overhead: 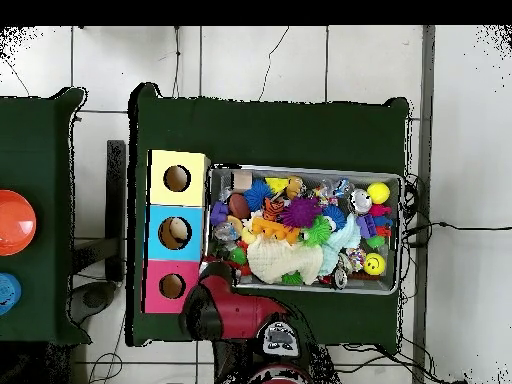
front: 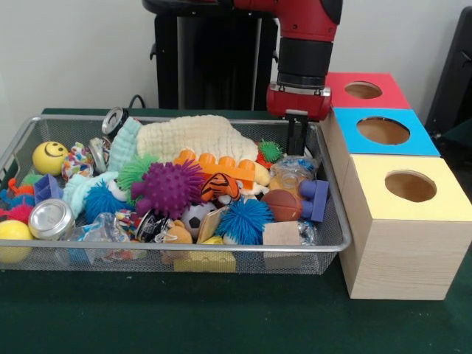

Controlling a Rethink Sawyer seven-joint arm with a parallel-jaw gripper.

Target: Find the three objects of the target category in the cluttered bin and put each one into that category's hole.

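Table: covered in green cloth.
Bin: packed with toys.
Gripper: lowered for searching; closed and empty.

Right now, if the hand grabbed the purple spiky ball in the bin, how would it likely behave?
The purple spiky ball looks soft and rubbery, so its spikes would probably yield. Being round and perched on clutter, it may roll if nudged. Likely light for its size.
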